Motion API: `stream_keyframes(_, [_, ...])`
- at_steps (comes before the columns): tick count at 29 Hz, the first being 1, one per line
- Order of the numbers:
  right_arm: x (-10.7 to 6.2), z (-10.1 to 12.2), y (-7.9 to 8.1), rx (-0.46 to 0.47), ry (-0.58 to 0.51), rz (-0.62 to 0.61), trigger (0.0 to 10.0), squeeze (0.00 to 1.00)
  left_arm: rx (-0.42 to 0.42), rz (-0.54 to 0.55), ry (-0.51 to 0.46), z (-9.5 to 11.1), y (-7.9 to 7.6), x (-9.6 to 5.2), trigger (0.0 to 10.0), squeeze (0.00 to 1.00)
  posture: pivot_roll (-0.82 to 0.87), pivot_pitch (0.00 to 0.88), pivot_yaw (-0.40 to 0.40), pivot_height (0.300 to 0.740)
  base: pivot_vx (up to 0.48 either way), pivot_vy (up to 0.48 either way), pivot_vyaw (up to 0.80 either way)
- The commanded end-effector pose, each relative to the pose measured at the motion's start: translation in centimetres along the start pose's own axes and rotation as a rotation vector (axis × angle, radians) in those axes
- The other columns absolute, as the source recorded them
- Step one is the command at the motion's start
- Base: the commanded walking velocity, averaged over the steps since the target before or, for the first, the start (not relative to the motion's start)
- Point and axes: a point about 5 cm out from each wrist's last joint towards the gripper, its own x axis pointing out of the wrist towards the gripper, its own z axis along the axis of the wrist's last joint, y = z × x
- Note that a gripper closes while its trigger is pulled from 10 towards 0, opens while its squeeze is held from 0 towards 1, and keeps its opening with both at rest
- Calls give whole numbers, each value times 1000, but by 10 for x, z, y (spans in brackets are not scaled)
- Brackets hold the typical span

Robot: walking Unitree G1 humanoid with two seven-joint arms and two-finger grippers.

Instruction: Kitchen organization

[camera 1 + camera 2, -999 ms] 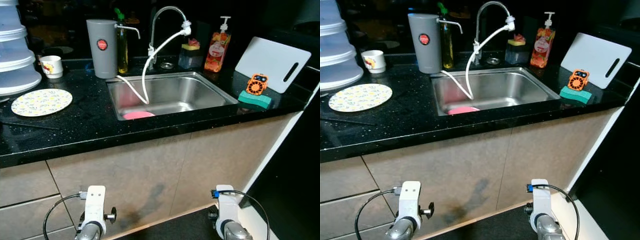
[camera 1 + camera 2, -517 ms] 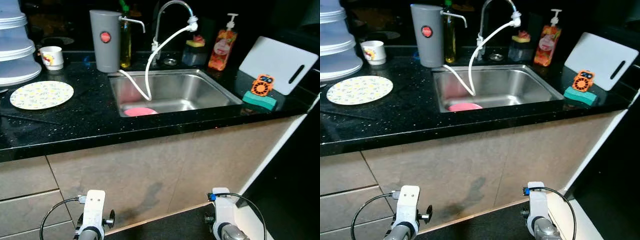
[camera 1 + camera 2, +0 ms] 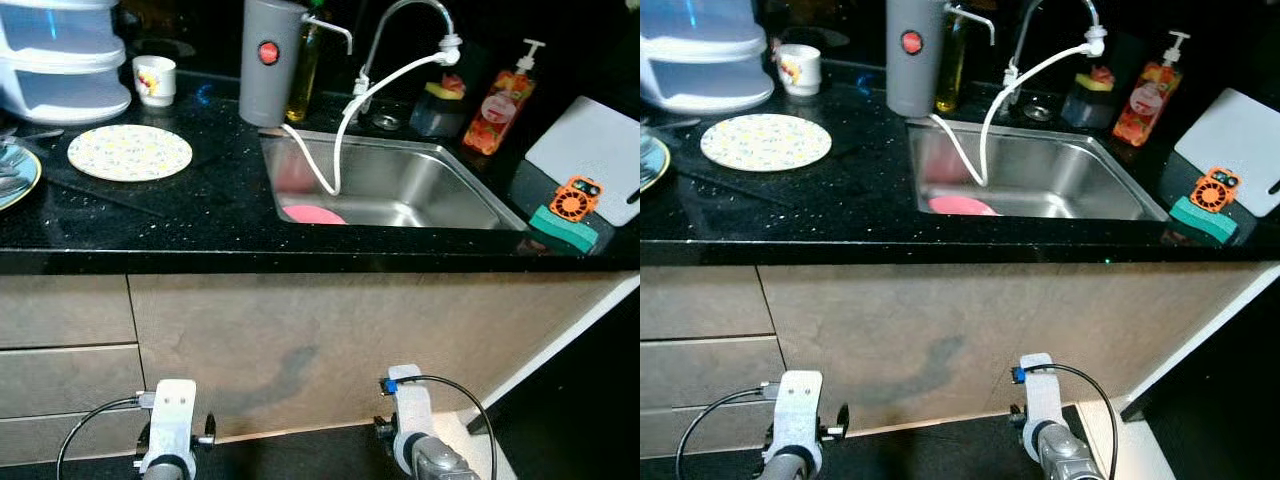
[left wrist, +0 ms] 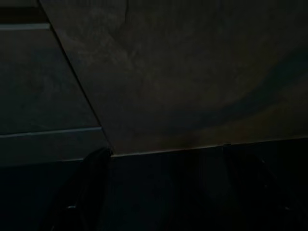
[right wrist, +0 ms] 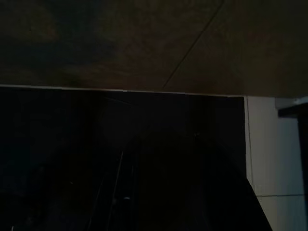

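A black countertop (image 3: 200, 220) carries a steel sink (image 3: 470, 195) with a pink dish (image 3: 313, 213) lying in its basin. A white hose (image 3: 345, 130) runs from the faucet (image 3: 400, 25) down into the sink. On the counter to the left lie a flowered plate (image 3: 129, 152) and a small mug (image 3: 154, 80). A grey canister (image 3: 268, 62) and an oil bottle (image 3: 303, 65) stand behind the sink. My left arm (image 3: 170, 420) and right arm (image 3: 410, 425) hang idle, low before the cabinet fronts. Both wrist views are dark, looking at cabinet base and floor.
Stacked white containers (image 3: 60, 60) stand at the far left, with another plate's rim (image 3: 15, 178) below them. To the right are a soap dispenser (image 3: 505, 98), a sponge holder (image 3: 440, 105), a white cutting board (image 3: 600, 150), an orange gadget (image 3: 576, 198) and a green sponge (image 3: 562, 229). Drawers (image 3: 60, 340) sit under the counter.
The whole picture has shifted rightward and the counter is seen more from the left, so the camera has moved. Nothing on the counter has moved; both arms still hang.
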Motion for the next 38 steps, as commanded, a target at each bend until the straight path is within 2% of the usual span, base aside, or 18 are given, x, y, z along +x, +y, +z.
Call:
stream_keyframes(1, [-1, -8, -3, 12, 44, -5, 10000, 0, -9, 10, 22, -3, -5, -4, 10000, 0, 186, 87, -242, 740, 0, 0, 0])
stream_keyframes(4, [-1, -7, -2, 55, 46, -16, 10000, 0, -11, 20, 19, 1, -4, -3, 10000, 0, 177, 85, -222, 740, 0, 0, 0])
stream_keyframes(5, [-1, -8, -2, 83, 47, -27, 10000, 0, -8, 18, 17, 4, -4, -2, 10000, 0, 169, 85, -187, 740, 0, 0, 0])
stream_keyframes(7, [-1, -9, -3, 111, 46, -37, 10000, 0, -4, 14, 14, 6, -4, -1, 10000, 0, 161, 85, -169, 740, 0, 0, 0])
stream_keyframes(8, [-2, -12, -3, 132, 46, -46, 10000, 0, 3, 9, 9, 9, -4, 2, 10000, 0, 134, 83, -127, 740, 0, 0, 0])
stream_keyframes(13, [-4, -17, -5, 194, 39, -81, 10000, 0, 28, -5, -3, 16, -1, 8, 10000, 0, 94, 82, -64, 740, 0, 0, 0])
stream_keyframes(14, [-5, -17, -7, 211, 29, -94, 10000, 0, 27, -4, 0, 17, 0, 10, 10000, 0, 59, 77, -24, 740, 0, 0, 0])
stream_keyframes(21, [-6, -15, -13, 251, -11, -120, 10000, 0, 21, 0, 20, 14, 6, 19, 10000, 0, 24, 69, -7, 740, 0, 0, 0])
stream_keyframes(23, [-5, -11, -14, 218, -20, -115, 10000, 0, -74, -34, 65, 2, 5, 18, 10000, 0, 8, 68, -17, 740, 0, 0, 0])
stream_keyframes(25, [-5, -9, -14, 202, -27, -111, 10000, 0, -80, -52, 83, -3, 3, 17, 10000, 0, 6, 65, -24, 740, 0, 0, 0])
stream_keyframes(32, [-1, 3, -9, 178, -33, -74, 10000, 0, -35, -59, 103, -11, 4, 14, 10000, 0, 23, 57, -78, 740, 0, 0, 0])
stream_keyframes(38, [1, 6, -5, 192, -28, -55, 10000, 0, -38, -48, 91, -6, 7, 19, 10000, 0, 29, 64, -68, 740, 0, 0, 0])
